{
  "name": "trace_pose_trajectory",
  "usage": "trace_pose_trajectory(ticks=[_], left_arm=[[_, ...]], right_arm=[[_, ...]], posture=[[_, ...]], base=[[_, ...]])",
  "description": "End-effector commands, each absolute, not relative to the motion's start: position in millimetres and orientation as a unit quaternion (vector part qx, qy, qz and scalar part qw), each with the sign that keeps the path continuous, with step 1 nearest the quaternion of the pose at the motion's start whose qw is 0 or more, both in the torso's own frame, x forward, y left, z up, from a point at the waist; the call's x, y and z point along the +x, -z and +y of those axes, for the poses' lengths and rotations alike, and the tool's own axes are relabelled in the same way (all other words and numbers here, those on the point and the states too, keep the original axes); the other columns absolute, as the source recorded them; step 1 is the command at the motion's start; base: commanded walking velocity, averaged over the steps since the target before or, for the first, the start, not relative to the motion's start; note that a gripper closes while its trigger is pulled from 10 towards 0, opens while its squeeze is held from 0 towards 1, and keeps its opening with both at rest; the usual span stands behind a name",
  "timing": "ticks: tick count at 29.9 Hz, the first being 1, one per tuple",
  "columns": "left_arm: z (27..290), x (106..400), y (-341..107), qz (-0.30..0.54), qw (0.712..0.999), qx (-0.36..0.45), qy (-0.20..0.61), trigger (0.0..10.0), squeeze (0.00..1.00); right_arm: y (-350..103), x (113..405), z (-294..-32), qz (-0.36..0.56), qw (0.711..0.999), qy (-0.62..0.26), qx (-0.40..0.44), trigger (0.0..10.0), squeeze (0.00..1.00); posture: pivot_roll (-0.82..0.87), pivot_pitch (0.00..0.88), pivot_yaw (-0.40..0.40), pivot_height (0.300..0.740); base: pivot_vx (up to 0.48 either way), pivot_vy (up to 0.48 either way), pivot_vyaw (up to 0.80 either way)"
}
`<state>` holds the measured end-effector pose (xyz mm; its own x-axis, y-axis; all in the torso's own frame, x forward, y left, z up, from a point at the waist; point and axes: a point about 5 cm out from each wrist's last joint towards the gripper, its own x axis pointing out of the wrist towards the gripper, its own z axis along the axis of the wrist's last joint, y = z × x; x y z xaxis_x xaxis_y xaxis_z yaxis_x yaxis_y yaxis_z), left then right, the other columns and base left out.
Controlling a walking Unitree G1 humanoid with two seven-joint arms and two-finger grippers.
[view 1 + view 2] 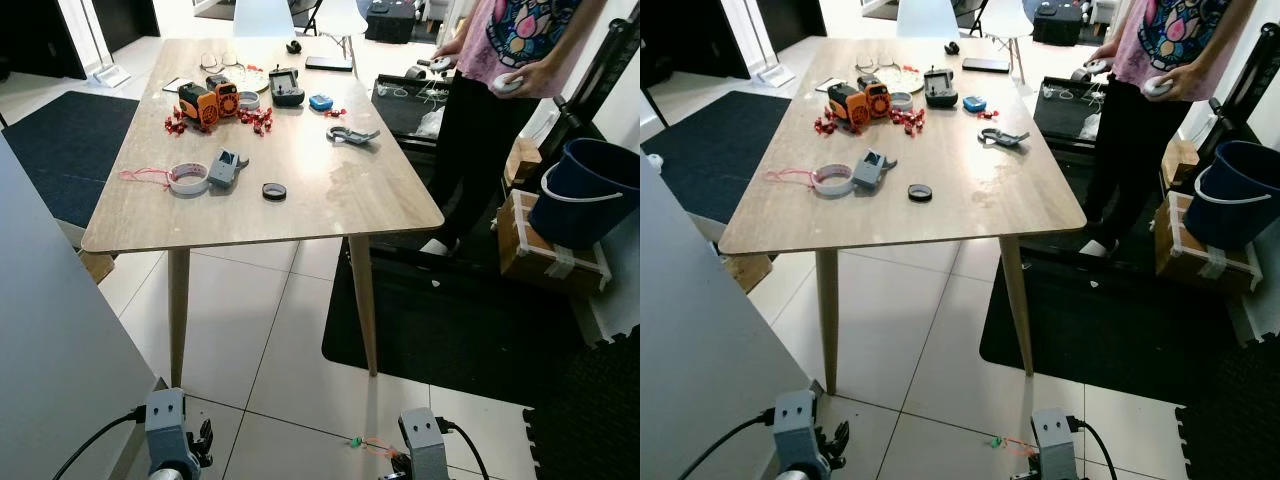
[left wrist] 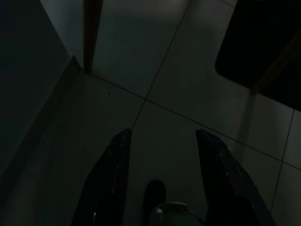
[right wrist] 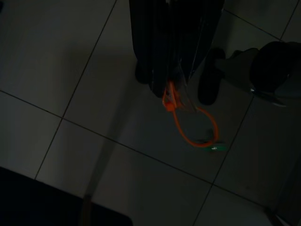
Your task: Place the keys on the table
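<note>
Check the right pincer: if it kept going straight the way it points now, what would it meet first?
Most likely the tiled floor. The right pincer hangs pointing down, shut on the keys' orange loop, and nothing else lies along its line. Depth is hard to judge in the dark wrist view.

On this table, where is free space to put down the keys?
The near right part of the table is bare, from the black ring to the right edge, below the grey clamp. The far left is crowded around the orange tool. The keys hang from the right gripper.
</note>
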<state>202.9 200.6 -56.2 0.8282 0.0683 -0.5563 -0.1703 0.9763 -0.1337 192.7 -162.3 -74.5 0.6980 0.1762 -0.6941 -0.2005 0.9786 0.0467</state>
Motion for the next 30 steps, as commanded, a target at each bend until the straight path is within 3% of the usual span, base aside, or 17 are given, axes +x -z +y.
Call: trace_pose_trajectory(ticks=[1,22,30], left_arm=[[204.0,198.4,58.2,0.289,0.950,-0.093,-0.074,10.0,0.00],[203.5,199.4,58.3,0.289,0.948,-0.108,-0.079,10.0,0.00],[203.9,199.2,58.4,0.290,0.948,-0.108,-0.079,10.0,0.00]], right_arm=[[76.2,189.4,-162.9,0.380,0.919,-0.103,-0.020,10.0,0.00],[75.8,190.1,-163.5,0.379,0.919,-0.105,-0.022,10.0,0.00],[76.3,189.3,-164.0,0.380,0.919,-0.104,-0.022,10.0,0.00]], posture=[[0.08,0.075,-0.006,0.740],[0.08,0.066,-0.010,0.740],[0.07,0.071,-0.009,0.740]], base=[[0.000,0.000,0.00],[0.011,0.000,0.00],[0.258,0.000,0.00]])
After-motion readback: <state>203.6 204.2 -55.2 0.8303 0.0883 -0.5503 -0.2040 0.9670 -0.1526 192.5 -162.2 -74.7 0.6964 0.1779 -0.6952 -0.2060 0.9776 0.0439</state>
